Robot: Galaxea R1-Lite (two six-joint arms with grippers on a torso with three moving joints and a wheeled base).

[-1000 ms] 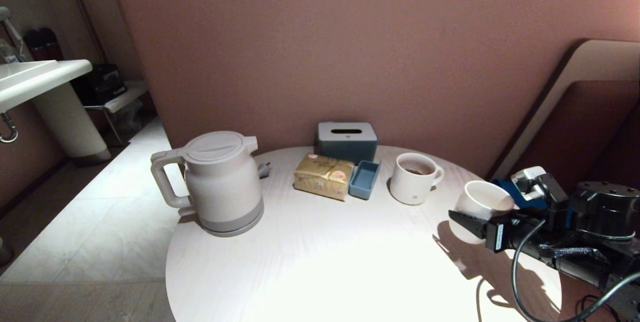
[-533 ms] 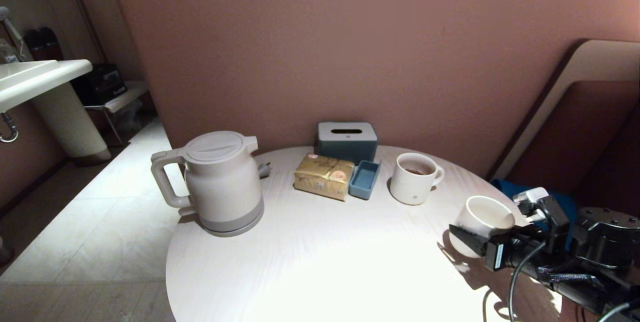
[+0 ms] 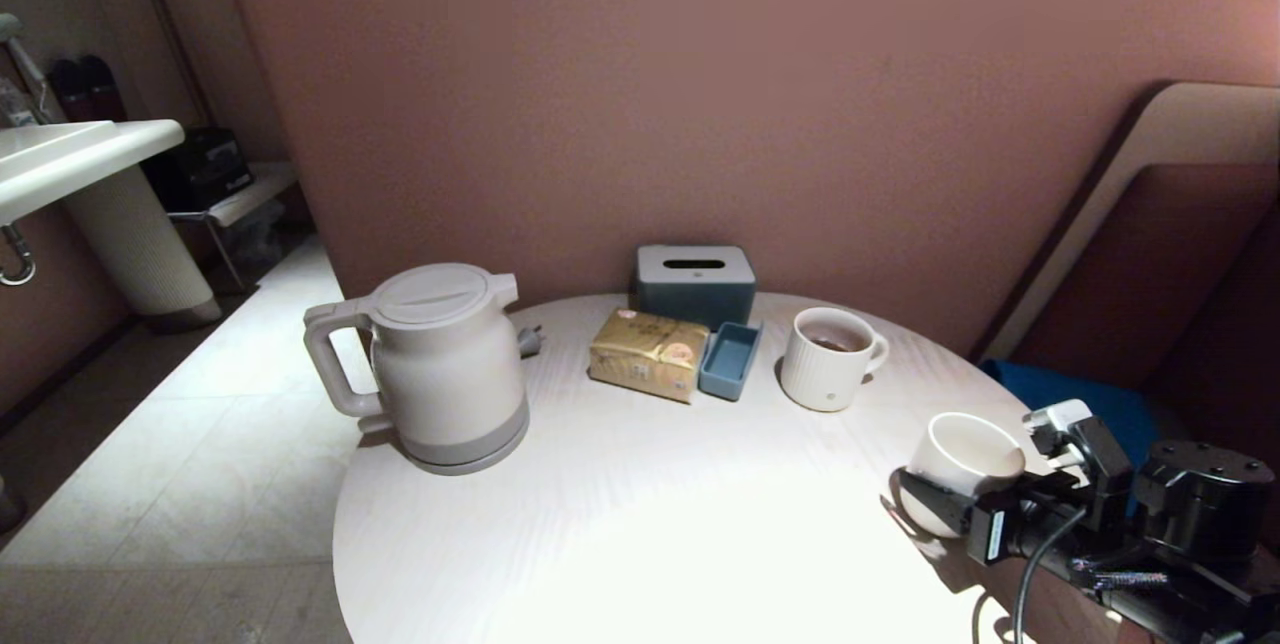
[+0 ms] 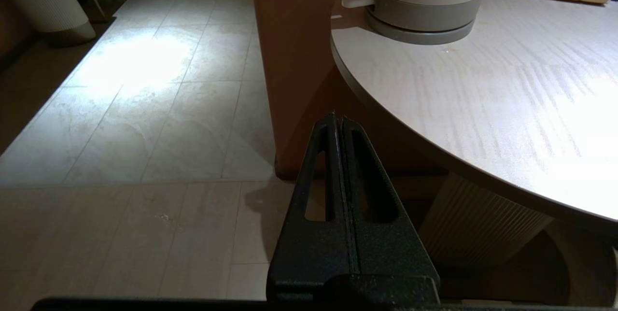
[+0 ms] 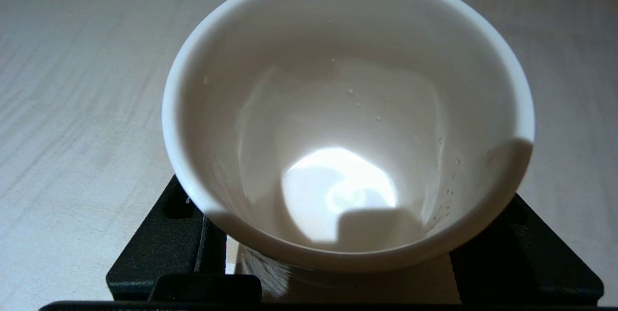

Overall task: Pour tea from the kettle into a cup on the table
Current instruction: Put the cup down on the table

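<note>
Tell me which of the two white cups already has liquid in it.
The ribbed white mug with a handle, beside the small blue tray; the smooth handleless white cup in the right pincer is empty.

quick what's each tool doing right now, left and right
Left tool: shut, holding nothing, parked below the table edge.
Right tool: closed around the empty white cup, at the table's right edge.

Kettle [image 3: 445,369] upright, table [image 3: 640,524] left; cup [image 3: 962,469] empty, right edge
</note>
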